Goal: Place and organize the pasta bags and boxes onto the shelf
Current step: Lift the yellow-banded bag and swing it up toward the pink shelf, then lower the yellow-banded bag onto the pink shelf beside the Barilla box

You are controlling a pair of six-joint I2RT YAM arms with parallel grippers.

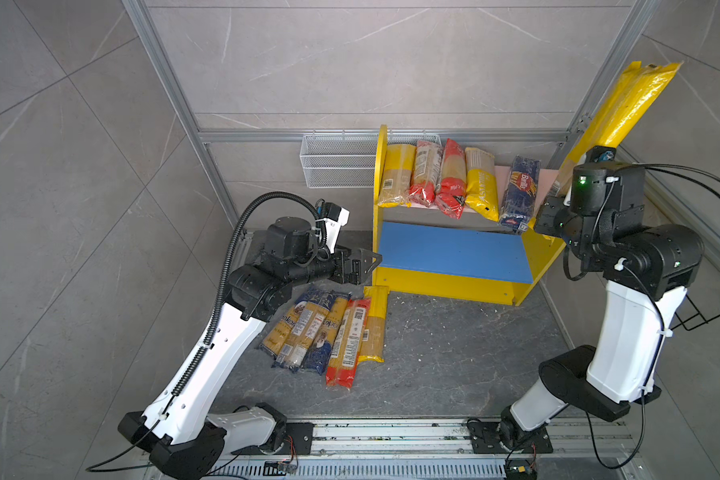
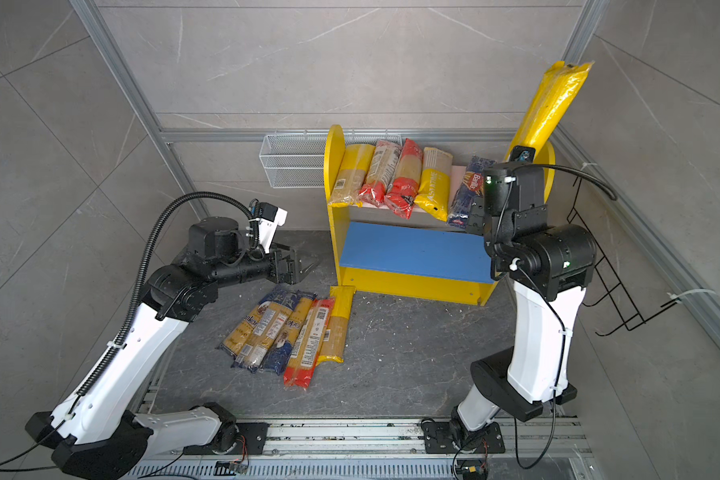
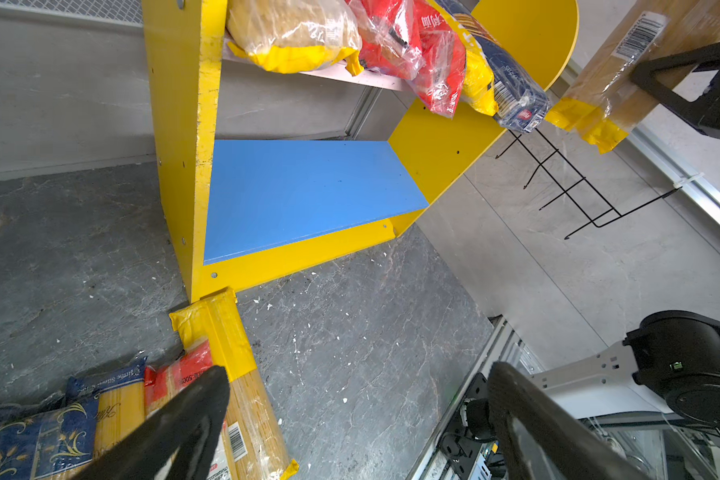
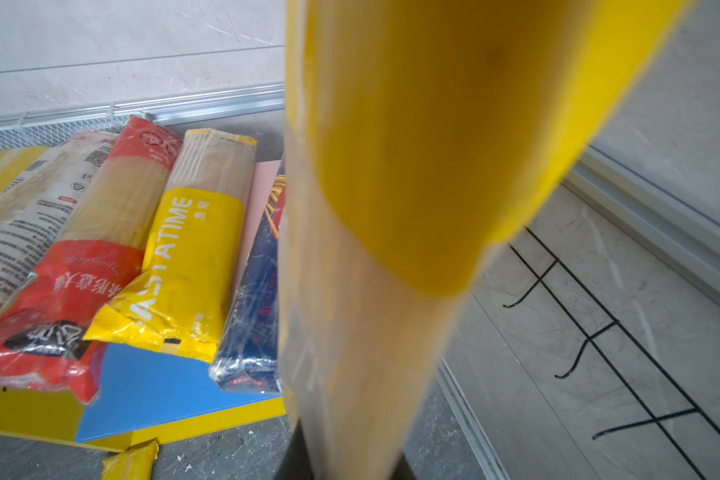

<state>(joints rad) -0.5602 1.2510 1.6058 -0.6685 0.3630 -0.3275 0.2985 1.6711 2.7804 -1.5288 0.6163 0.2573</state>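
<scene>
- The right gripper (image 1: 555, 203) is clamped on the lower part of a yellow packet (image 1: 624, 108). It holds the packet steeply tilted in the air, by the right side panel of the shelf (image 1: 381, 166), with the top end well above the shelf.
- The left gripper (image 1: 366, 266) hangs with its jaws wide apart and nothing between them. It is just beside the shelf's front left corner and above the packets on the bench (image 1: 454, 353).
- Five packets lie side by side on the pink upper board (image 1: 500, 178), their front ends overhanging its front edge. From the left panel they are a yellow-banded one (image 1: 395, 174), a white-and-red one (image 1: 425, 172), a red one (image 1: 449, 178), a yellow one (image 1: 481, 183) and a dark blue one (image 1: 520, 191).
- A strip of pink shows between the last two. The gap by the right panel looks like the spot for the held packet.
- The blue lower board (image 1: 454, 253) is bare.
- About five more packets lie in a fanned row (image 1: 329, 332) on the bench before the shelf's front left corner. The rightmost, another yellow one (image 3: 225, 332), has its end right at that corner.
- By my count the task is near halfway: five shelved, one in hand, the row untouched.
- The overhanging packets may want squaring up.
</scene>
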